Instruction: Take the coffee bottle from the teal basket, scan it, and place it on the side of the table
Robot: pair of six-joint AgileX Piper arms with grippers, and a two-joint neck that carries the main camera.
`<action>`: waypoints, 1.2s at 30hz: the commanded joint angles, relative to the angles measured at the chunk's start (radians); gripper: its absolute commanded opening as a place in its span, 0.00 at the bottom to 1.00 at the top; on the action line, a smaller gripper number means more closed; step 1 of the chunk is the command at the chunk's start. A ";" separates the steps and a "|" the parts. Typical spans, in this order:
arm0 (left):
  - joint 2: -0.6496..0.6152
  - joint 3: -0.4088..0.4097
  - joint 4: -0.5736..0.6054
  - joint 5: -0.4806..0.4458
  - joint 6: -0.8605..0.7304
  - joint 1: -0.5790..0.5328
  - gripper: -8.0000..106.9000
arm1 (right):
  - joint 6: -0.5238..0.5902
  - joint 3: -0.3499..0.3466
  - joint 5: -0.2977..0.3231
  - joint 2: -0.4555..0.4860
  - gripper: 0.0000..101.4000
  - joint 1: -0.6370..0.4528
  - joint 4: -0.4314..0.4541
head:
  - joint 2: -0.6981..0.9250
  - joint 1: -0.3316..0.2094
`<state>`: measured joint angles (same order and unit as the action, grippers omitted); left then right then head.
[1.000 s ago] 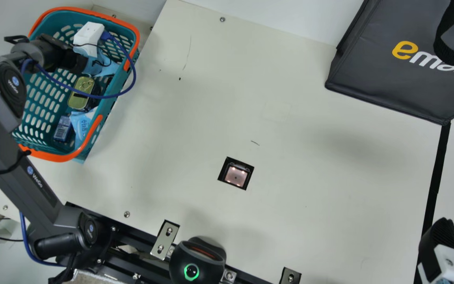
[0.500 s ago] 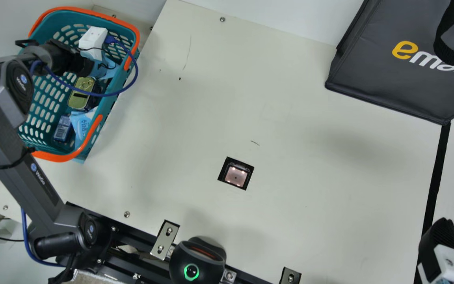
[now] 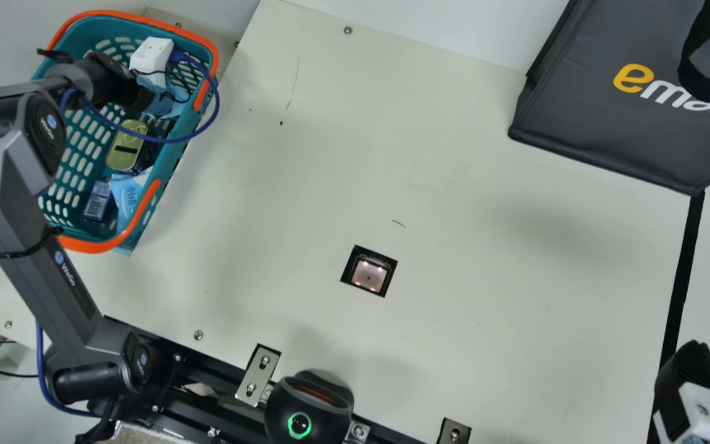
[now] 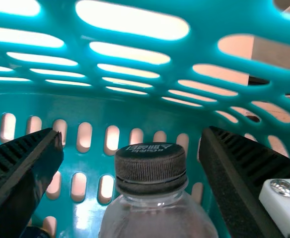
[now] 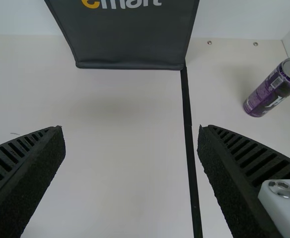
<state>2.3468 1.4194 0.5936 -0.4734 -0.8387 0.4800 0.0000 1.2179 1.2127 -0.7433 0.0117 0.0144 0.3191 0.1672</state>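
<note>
Jaws left and right stand wide open, gripping nothing, the coffee bottle point(image 4: 157, 215) between the left pair.

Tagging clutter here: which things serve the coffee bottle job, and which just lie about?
Job: coffee bottle; teal basket; left end effector; lit table window, probably scanner.
Lying about: dark bag; purple can; gold-topped tin; navy box; light-blue packet.

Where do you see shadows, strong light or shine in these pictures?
Main view: faint, soft-edged shadows on the table, small bright lights in the scanner window. Left wrist view: glaring white light through the upper slots of the teal basket, a pale shine on its wall beside the bottle. Right wrist view: a soft shadow beside the purple can.
</note>
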 commanded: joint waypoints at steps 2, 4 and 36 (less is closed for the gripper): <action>0.007 0.017 -0.039 -0.009 0.055 -0.003 0.56 | 0.000 0.000 0.000 0.000 0.94 0.000 0.000 | 0.002 -0.029; 0.010 0.024 -0.056 -0.016 0.077 -0.005 0.45 | 0.000 0.000 0.000 0.000 0.94 0.000 0.000 | 0.002 -0.029; -0.176 -0.066 -0.069 -0.059 0.095 0.067 0.00 | 0.000 0.000 -0.001 0.000 0.94 0.000 0.000 | 0.002 -0.029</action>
<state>2.1789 1.3549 0.5231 -0.5297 -0.7396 0.5448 0.0000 1.2179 1.2119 -0.7433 0.0117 0.0144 0.3191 0.1672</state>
